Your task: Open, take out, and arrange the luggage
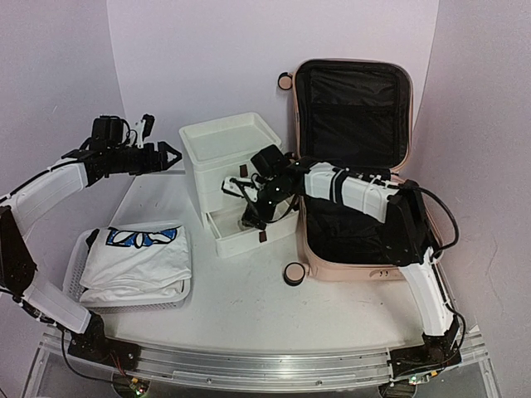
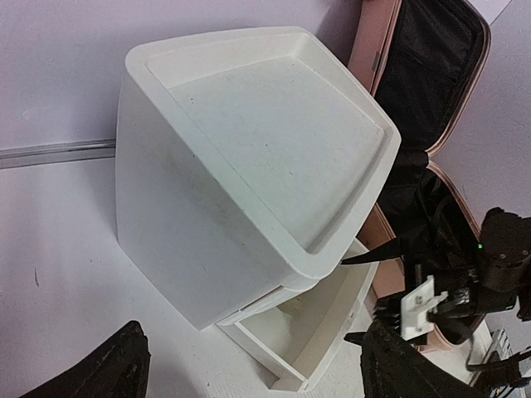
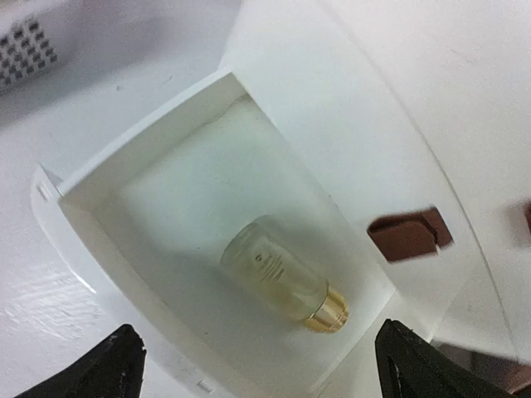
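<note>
White table (image 1: 241, 290): luggage (image 1: 348, 108) open, gold-capped bottle (image 3: 278, 269) lying in pulled-out drawer (image 3: 178, 186), prob. its sorted spot. R gripper (image 3: 265, 365) above, jaws wide, empty. L gripper (image 2: 249, 373) open, parked clear.

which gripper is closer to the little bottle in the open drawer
Right. The right gripper hangs directly above the bottle; the left gripper sits off left of the drawer unit.

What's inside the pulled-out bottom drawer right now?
One small pale bottle with a gold cap lies on its side on the floor of the drawer. Nothing else shows there. The drawer's rear part, tucked under the drawer unit, is hidden.
</note>
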`<state>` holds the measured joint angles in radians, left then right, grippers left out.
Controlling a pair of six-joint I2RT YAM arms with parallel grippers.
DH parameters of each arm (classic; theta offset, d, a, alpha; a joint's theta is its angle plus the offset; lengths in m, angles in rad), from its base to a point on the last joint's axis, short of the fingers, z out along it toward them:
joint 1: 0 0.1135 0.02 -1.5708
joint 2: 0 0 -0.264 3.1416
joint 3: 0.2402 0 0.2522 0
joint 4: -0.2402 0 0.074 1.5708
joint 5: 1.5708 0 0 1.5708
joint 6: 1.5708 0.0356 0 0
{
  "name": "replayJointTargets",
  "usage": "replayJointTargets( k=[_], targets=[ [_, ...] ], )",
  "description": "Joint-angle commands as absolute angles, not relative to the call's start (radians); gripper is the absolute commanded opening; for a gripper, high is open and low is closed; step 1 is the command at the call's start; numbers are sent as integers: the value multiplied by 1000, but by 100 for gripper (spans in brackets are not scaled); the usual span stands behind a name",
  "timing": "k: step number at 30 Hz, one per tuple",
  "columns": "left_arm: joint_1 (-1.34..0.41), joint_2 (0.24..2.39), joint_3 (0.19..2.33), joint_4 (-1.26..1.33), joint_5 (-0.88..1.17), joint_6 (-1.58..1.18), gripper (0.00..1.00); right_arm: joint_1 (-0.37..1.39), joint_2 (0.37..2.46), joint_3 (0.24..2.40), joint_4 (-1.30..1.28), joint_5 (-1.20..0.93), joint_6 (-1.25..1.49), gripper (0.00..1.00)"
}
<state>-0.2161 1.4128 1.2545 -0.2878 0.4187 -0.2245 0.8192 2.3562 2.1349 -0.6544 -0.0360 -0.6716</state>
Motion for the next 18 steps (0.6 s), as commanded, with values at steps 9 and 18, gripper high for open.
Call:
replayJointTargets(
  k=[9, 18],
  targets=[
    [-219, 1390, 1247, -265, 440, -233, 89, 891, 2028, 1763, -671, -58, 251, 98],
    [-219, 1413, 1248, -266, 466, -260, 89, 890, 2098, 1738, -666, 64, 428, 98]
  ],
)
